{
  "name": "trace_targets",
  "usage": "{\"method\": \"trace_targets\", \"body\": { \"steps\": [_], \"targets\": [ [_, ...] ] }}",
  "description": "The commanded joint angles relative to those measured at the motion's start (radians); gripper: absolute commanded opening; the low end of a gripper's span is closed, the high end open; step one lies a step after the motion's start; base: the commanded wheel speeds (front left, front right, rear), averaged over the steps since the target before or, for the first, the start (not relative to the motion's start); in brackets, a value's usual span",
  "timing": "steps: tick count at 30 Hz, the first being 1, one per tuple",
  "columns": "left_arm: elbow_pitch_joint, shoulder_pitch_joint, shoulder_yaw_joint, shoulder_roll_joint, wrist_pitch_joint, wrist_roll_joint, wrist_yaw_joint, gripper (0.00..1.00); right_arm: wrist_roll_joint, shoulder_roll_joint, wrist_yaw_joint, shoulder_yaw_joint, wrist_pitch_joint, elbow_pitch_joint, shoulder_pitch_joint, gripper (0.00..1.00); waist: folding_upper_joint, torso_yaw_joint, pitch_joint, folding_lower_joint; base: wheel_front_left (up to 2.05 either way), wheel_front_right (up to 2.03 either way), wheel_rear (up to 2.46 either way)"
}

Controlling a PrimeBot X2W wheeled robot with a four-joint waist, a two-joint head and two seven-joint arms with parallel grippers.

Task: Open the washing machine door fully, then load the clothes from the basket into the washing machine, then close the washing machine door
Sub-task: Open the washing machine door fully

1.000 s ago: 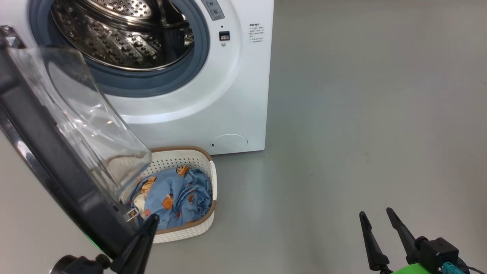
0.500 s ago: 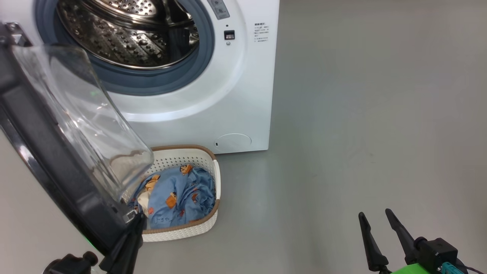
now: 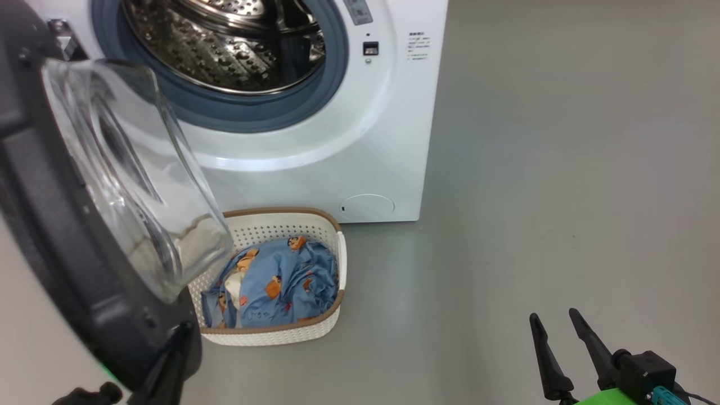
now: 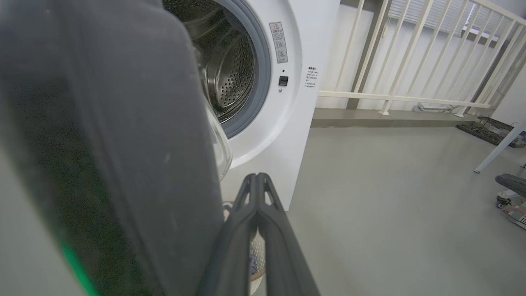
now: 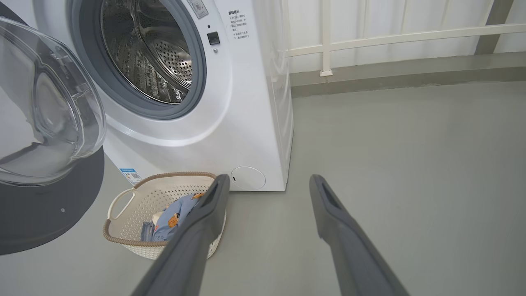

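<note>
The white washing machine [image 3: 360, 135] stands with its steel drum [image 3: 236, 45] exposed. Its door [image 3: 67, 225], black rim and clear glass bowl, swings out at the left over part of the basket. The cream basket [image 3: 281, 225] sits on the floor before the machine with the light-blue printed clothes [image 3: 281, 281] inside. My left gripper [image 3: 183, 329] is shut on nothing, its tip against the door rim's lower edge; the left wrist view shows that gripper [image 4: 257, 177] just right of the dark rim [image 4: 123, 144]. My right gripper [image 3: 554, 320] hangs open at lower right, far from the basket [image 5: 135, 213] and clothes [image 5: 172, 216].
Grey floor [image 3: 562, 169] stretches to the right of the machine. A cream railing [image 4: 411, 49] runs behind it. A white table leg [image 4: 497, 150] and a wheeled dark object [image 4: 511, 189] stand at the far right.
The head camera has shifted, sliding the scene rightward. The door has swung wider, uncovering more of the basket, and my shut left gripper has followed its rim down and left. The right gripper has held still.
</note>
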Motion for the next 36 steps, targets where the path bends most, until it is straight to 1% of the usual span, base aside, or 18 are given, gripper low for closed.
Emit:
{"method": "trace_targets", "body": {
  "steps": [1,10,15,21,27,28,30,36],
  "targets": [
    [-0.006,-0.031,0.089,0.034,-0.005,0.005,0.015,0.0,0.006,-0.004,0.003,0.023,-0.012,-0.02,-0.034,1.0,-0.0001,0.013,0.007,-0.0001,0.0,0.0,0.0],
    [0.037,-0.021,0.189,0.009,-0.005,0.001,0.015,0.0,0.006,-0.004,0.003,0.022,-0.012,-0.014,-0.043,1.0,-0.0001,0.068,0.006,-0.0001,0.0,0.0,0.0],
    [0.091,-0.028,0.251,-0.007,-0.005,0.004,0.015,0.0,0.009,-0.004,0.003,0.025,-0.012,-0.003,-0.047,1.0,-0.0001,0.097,0.001,-0.0001,0.0,0.0,0.0],
    [0.164,-0.047,0.349,-0.014,-0.005,-0.007,0.015,0.0,0.006,-0.004,0.003,0.028,-0.012,0.002,-0.056,1.0,-0.0001,0.113,0.005,-0.0001,0.0,0.0,0.0],
    [0.233,-0.089,0.446,0.002,-0.005,-0.035,0.015,0.0,-0.001,-0.004,0.003,0.03,-0.012,-0.005,-0.058,1.0,-0.0001,0.112,0.025,-0.0001,0.0,0.0,0.0],
    [0.233,-0.089,0.446,0.002,-0.005,-0.035,0.015,0.0,-0.001,-0.004,0.003,0.03,-0.012,-0.005,-0.058,1.0,-0.0001,0.112,0.025,-0.0001,0.0,0.0,0.0],
    [0.275,-0.115,0.492,0.016,-0.005,-0.048,0.015,0.0,-0.002,-0.004,0.003,0.032,-0.012,-0.007,-0.06,1.0,-0.0001,0.108,0.036,-0.0001,0.0,0.0,0.0],
    [0.351,-0.169,0.569,0.045,-0.005,-0.072,0.015,0.0,-0.008,-0.004,0.003,0.033,-0.012,-0.011,-0.069,1.0,-0.0001,0.103,0.064,-0.0001,0.0,0.0,0.0]
  ]
}}
